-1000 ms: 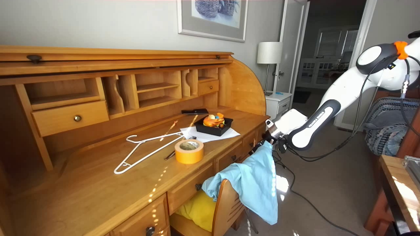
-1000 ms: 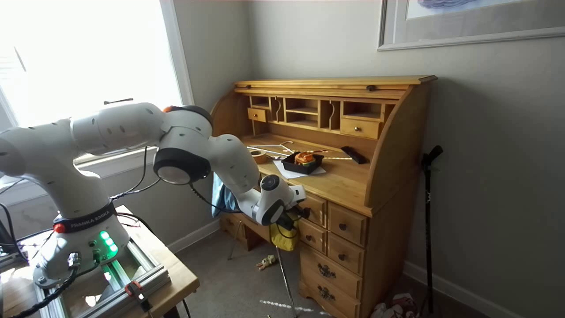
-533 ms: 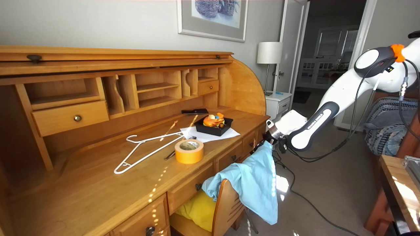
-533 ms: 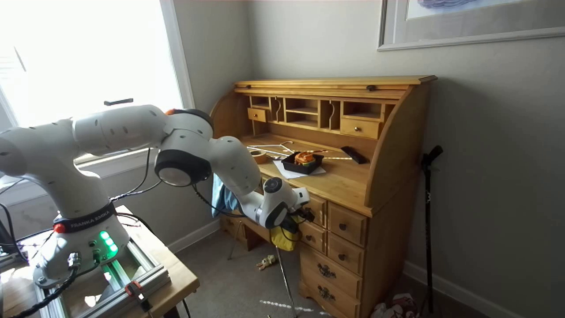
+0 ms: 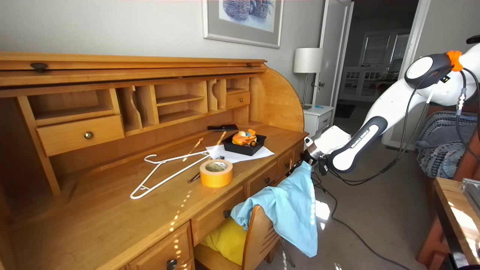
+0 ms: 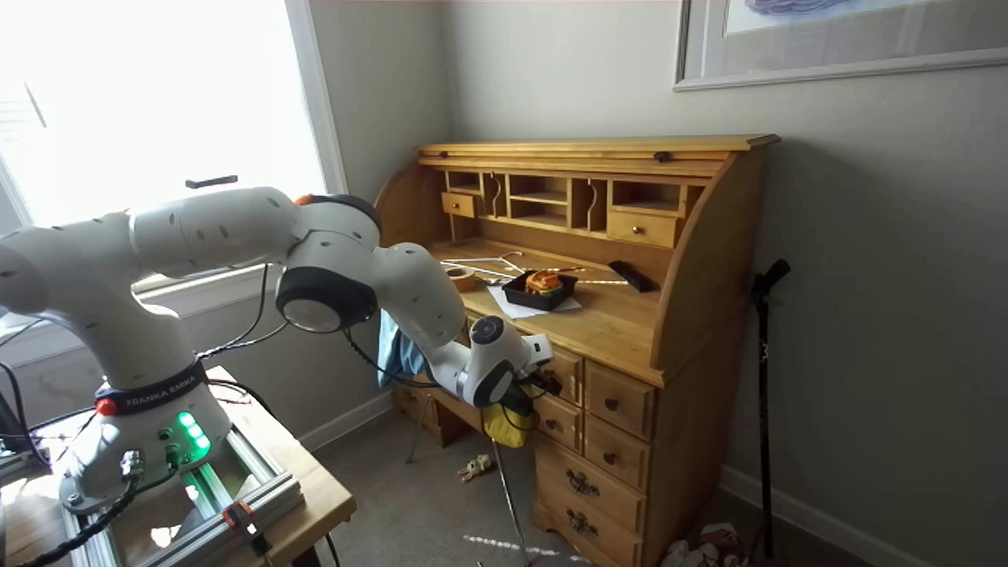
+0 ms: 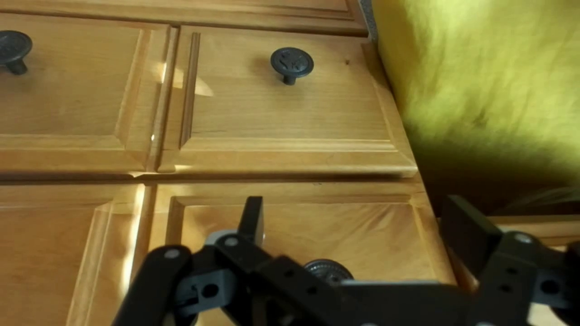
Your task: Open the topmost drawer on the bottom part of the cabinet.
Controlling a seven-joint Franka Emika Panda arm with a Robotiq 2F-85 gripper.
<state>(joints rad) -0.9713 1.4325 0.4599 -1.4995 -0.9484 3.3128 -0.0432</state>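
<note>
The cabinet is the honey-brown oak roll-top desk point(image 6: 693, 346), also in an exterior view point(image 5: 123, 221). The topmost drawer point(image 7: 362, 235) of its pedestal sits closed in the wrist view, which appears upside down. Its dark round knob point(image 7: 328, 269) is partly hidden behind my gripper's linkage. My gripper point(image 7: 351, 217) is open and empty, its fingers apart in front of this drawer, with one finger beyond the drawer's edge. In an exterior view the gripper point(image 6: 545, 383) is right at the front of this drawer point(image 6: 568, 368). Contact with the knob cannot be told.
A chair point(image 5: 258, 232) with a light-blue cloth point(image 5: 292, 210) and a yellow cushion point(image 7: 480, 90) stands beside the drawers. A neighbouring drawer point(image 7: 290, 113) with a knob is below. Tape point(image 5: 216, 174), a hanger point(image 5: 165, 176) and a black tray point(image 5: 243, 148) lie on the desktop.
Between one second and half a second ago, my arm shifted slightly, the gripper moving a little closer to the desk front. Since then nothing has visibly moved.
</note>
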